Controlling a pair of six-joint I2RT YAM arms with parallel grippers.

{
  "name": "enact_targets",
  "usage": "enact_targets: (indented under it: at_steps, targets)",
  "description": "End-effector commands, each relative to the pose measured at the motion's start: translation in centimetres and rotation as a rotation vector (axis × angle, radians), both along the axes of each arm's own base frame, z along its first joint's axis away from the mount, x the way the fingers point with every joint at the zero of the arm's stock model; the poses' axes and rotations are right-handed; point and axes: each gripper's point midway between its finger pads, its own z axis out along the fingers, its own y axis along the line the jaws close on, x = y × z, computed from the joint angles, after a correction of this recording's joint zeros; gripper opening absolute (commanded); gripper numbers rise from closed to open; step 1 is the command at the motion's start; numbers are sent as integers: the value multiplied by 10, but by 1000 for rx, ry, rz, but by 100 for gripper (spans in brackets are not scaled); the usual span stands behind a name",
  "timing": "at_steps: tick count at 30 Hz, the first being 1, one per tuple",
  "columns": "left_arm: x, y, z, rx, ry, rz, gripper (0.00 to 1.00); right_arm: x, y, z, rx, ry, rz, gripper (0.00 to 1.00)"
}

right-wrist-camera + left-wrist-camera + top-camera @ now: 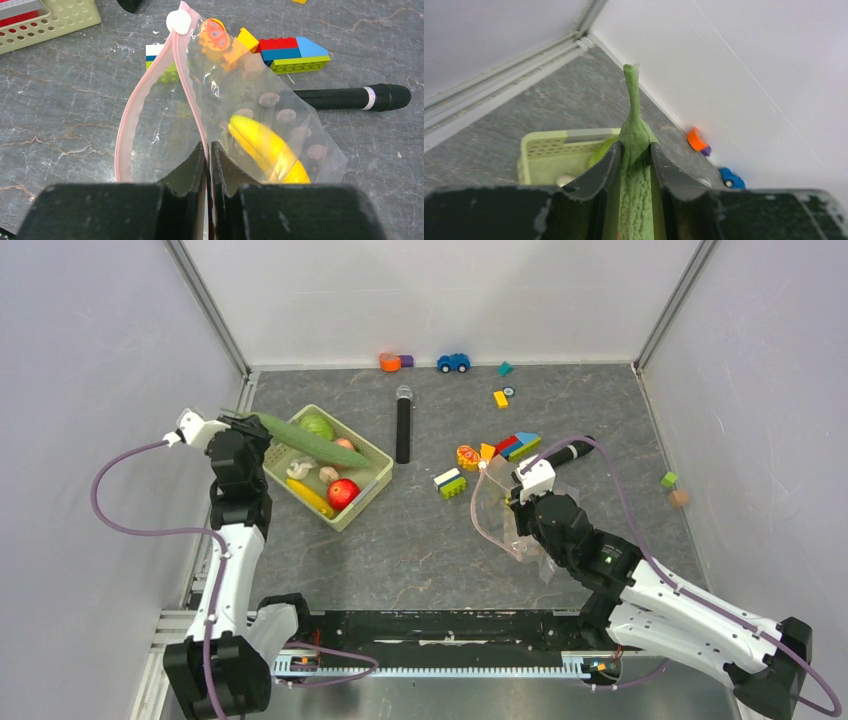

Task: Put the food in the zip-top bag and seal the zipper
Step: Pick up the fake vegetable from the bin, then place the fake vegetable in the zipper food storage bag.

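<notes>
- Left gripper (634, 155): jaws pinched near the thin end of the long green vegetable (633, 120), which runs straight out between the fingers, thin stem end leading.
- In the top view the left gripper (240, 425) sits at the far left, above the far-left corner of the pale green basket (383, 455). The long green vegetable (312, 440) hangs over the basket. Its long axis runs left to right with a slight slant toward the near edge, free tip pointing right.
- Cabbage (317, 426) and tomato (343, 492) lie in the basket beneath it.
- Right gripper (207, 150): jaws pressed together on the rim of the zip-top bag (260, 95), nipping one pink lip.
- The zipper (127, 125) bows away from the pinched lip, so the mouth stands agape. The white slider (178, 22) sits at the far end of the mouth.
- A banana (265, 147) is already inside the bag.
- Key relation: the zip-top bag (492, 512) lies well apart from the left gripper, to its right and nearer, past the basket. The mouth line runs roughly far to near, and the opening faces left toward the vegetable's tip.
- Judgement: the left arm does the carrying and the right gripper (515, 502) only props the bag. The tip is roughly aimed at the mouth; the vegetable looks long against the opening, so it should go in end-first.
</notes>
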Motion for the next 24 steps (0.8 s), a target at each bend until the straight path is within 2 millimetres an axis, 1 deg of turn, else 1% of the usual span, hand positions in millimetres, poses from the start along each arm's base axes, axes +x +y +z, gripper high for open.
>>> enact_targets:
  at_steps: [1, 7, 10, 11, 13, 16, 19, 21, 23, 24]
  targets:
    - [-1, -29, 58, 82, -136, -103, 2, 6, 1, 17, 33, -47, -19, 12]
    - [-11, -57, 112, 99, -259, -223, 2, 6, 2, 18, 37, -50, -18, 12]
    - [-18, -72, 136, 141, -300, -259, 2, 6, 2, 20, 46, -52, -18, 12]
    - [-20, -83, 144, 155, -314, -289, 2, 6, 2, 20, 48, -54, -18, 12]
    - [-22, -98, 158, 198, -325, -329, 2, 6, 1, 21, 51, -56, -23, 12]
    - [-29, -124, 170, 245, -330, -414, 2, 7, -1, 24, 63, -63, -38, 11]
    - [-40, -152, 175, 242, -364, -507, 2, 12, -9, 29, 109, -66, -128, 11]
    - [-49, -178, 177, 229, -396, -614, 2, 16, -12, 34, 128, -60, -179, 10]
    - [-57, -202, 180, 218, -418, -705, 2, 17, -14, 34, 114, -33, -207, 8]
    - [-61, -212, 181, 218, -429, -740, 2, 19, -14, 38, 119, -24, -224, 7]
